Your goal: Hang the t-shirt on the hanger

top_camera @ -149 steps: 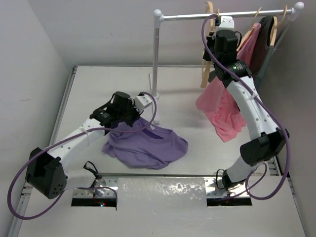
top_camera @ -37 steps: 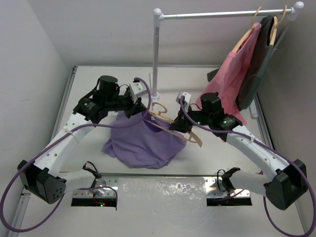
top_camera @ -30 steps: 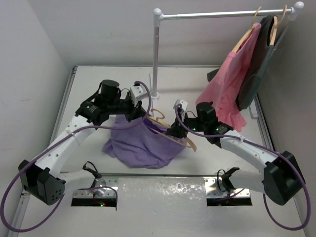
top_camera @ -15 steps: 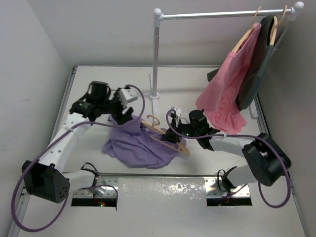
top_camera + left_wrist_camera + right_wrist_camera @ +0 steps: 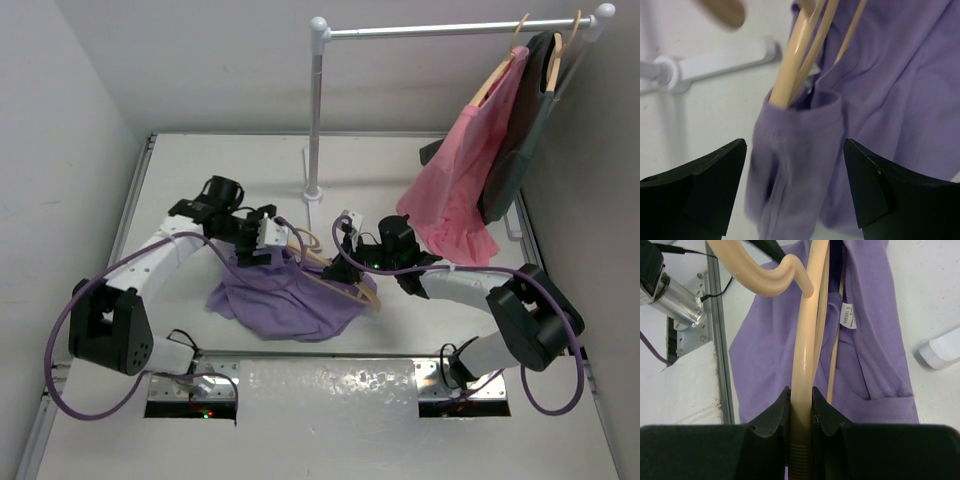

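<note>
The lavender t-shirt (image 5: 290, 298) lies bunched on the table. The tan wooden hanger (image 5: 338, 272) slants across its right part, with one arm pushed into a cloth opening (image 5: 805, 107). My right gripper (image 5: 346, 258) is shut on the hanger's shaft (image 5: 801, 390), just below its curved hook (image 5: 760, 270). The shirt's neck with a white label (image 5: 848, 316) lies under the hanger. My left gripper (image 5: 262, 240) stands open at the shirt's upper left edge. Its black fingers (image 5: 705, 185) are wide apart, and blurred purple cloth (image 5: 790, 165) hangs loose between them.
A white clothes rack (image 5: 316, 110) stands behind, with its foot (image 5: 725, 57) close to my left gripper. A pink garment (image 5: 460, 180) and a dark grey garment (image 5: 520, 130) hang at the rack's right end. A metal rail (image 5: 715, 340) runs along the table's near edge.
My left gripper has opened and let go of the t-shirt, and it is still above the table. My right gripper has carried the hanger left, into the shirt.
</note>
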Controlling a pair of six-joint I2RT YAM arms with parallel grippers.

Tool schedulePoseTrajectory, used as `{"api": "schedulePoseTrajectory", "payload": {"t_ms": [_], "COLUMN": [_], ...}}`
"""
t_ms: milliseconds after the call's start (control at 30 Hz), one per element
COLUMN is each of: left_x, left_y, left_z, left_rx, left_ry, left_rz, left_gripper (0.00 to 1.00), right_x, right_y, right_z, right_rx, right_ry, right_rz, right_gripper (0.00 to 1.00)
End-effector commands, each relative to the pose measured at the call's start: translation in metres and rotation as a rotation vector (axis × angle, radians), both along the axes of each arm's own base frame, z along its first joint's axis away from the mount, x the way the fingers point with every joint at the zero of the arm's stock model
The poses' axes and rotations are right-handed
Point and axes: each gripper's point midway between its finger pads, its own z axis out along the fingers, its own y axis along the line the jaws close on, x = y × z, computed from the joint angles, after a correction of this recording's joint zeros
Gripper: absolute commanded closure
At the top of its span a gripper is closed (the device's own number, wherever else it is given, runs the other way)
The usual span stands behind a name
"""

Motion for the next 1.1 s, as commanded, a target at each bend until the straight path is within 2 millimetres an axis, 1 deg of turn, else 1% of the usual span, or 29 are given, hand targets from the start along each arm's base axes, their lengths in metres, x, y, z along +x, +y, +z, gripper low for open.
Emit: {"api": "schedulePoseTrajectory", "payload": {"t_ms": [0, 33, 67, 100, 133, 200, 233, 267, 300, 333, 367, 400, 433, 500, 533, 567, 600, 633, 667, 733, 767, 800, 833, 867, 967, 1000, 1067], "left_x": [0.013, 0.018, 0.026, 0.025, 0.015, 0.006, -0.006, -0.012, -0.016, -0.022, -0.024, -0.026, -0.026, -0.029, -0.031, -0.033, -0.034, -0.038, -0.040, -0.045, -0.045, -0.046, -0.045, -0.044, -0.044, -0.045, -0.046], "left_y": [-0.027, -0.028, -0.029, -0.031, -0.030, -0.032, -0.030, -0.029, -0.029, -0.028, -0.029, -0.030, -0.032, -0.039, -0.041, -0.044, -0.044, -0.045, -0.045, -0.045, -0.045, -0.045, -0.042, -0.041, -0.031, -0.031, -0.030], "left_z": [-0.001, -0.001, 0.005, 0.000, -0.002, -0.009, -0.016, -0.020, -0.023, -0.027, -0.025, -0.023, -0.020, -0.008, -0.003, 0.003, 0.004, 0.003, 0.002, -0.002, -0.003, -0.004, -0.006, -0.007, -0.011, -0.012, -0.008], "left_rx": [-0.090, -0.104, -0.106, -0.093, -0.080, -0.068, -0.050, -0.040, -0.031, -0.028, -0.039, -0.049, -0.060, -0.106, -0.119, -0.142, -0.149, -0.150, -0.154, -0.152, -0.150, -0.146, -0.130, -0.118, -0.062, -0.060, -0.061], "left_ry": [-0.041, -0.019, -0.035, -0.041, -0.008, 0.016, 0.054, 0.071, 0.068, 0.086, 0.087, 0.090, 0.092, 0.109, 0.116, 0.121, 0.135, 0.149, 0.156, 0.175, 0.178, 0.181, 0.176, 0.170, 0.170, 0.175, 0.185], "left_rz": [-0.041, 0.005, 0.005, -0.045, -0.074, -0.123, -0.145, -0.168, -0.198, -0.205, -0.208, -0.207, -0.206, -0.199, -0.199, -0.201, -0.190, -0.191, -0.189, -0.188, -0.185, -0.183, -0.175, -0.171, -0.150, -0.150, -0.116], "left_gripper": [0.26, 0.27, 0.34, 0.41, 0.51, 0.57, 0.63, 0.68, 0.75, 0.89, 0.92, 0.93, 0.93, 0.91, 0.86, 0.82, 0.80, 0.78, 0.78, 0.80, 0.83, 0.93, 0.98, 1.00, 1.00, 1.00, 1.00], "right_x": [0.002, 0.002, 0.001, 0.001, 0.001, 0.004, 0.005, 0.007, 0.009, 0.010, 0.011, 0.013, 0.015, 0.019, 0.020, 0.022, 0.025, 0.026, 0.029, 0.031, 0.033, 0.034, 0.037, 0.036, 0.041, 0.041, 0.043], "right_y": [0.012, 0.012, 0.013, 0.012, 0.012, 0.013, 0.014, 0.014, 0.015, 0.016, 0.017, 0.019, 0.021, 0.024, 0.026, 0.026, 0.028, 0.029, 0.031, 0.032, 0.033, 0.033, 0.034, 0.034, 0.033, 0.033, 0.032], "right_z": [0.040, 0.040, 0.042, 0.045, 0.047, 0.052, 0.055, 0.056, 0.059, 0.059, 0.060, 0.063, 0.061, 0.063, 0.061, 0.062, 0.066, 0.065, 0.068, 0.068, 0.072, 0.072, 0.076, 0.073, 0.074, 0.074, 0.074], "right_rx": [0.060, 0.047, 0.046, 0.049, 0.050, 0.049, 0.051, 0.050, 0.052, 0.054, 0.054, 0.061, 0.060, 0.063, 0.060, 0.060, 0.065, 0.062, 0.062, 0.057, 0.061, 0.058, 0.057, 0.043, 0.025, 0.026, 0.017], "right_ry": [-0.134, -0.139, -0.143, -0.157, -0.163, -0.185, -0.193, -0.200, -0.207, -0.207, -0.210, -0.211, -0.205, -0.206, -0.202, -0.206, -0.218, -0.214, -0.224, -0.228, -0.236, -0.237, -0.256, -0.247, -0.267, -0.268, -0.278], "right_rz": [0.070, 0.077, 0.083, 0.084, 0.083, 0.083, 0.084, 0.082, 0.083, 0.082, 0.083, 0.087, 0.088, 0.089, 0.091, 0.090, 0.090, 0.091, 0.091, 0.094, 0.092, 0.090, 0.093, 0.095, 0.089, 0.089, 0.074], "right_gripper": [1.00, 1.00, 1.00, 1.00, 1.00, 1.00, 1.00, 1.00, 1.00, 1.00, 1.00, 1.00, 1.00, 1.00, 1.00, 1.00, 1.00, 1.00, 1.00, 1.00, 1.00, 1.00, 1.00, 1.00, 1.00, 1.00, 1.00]}}
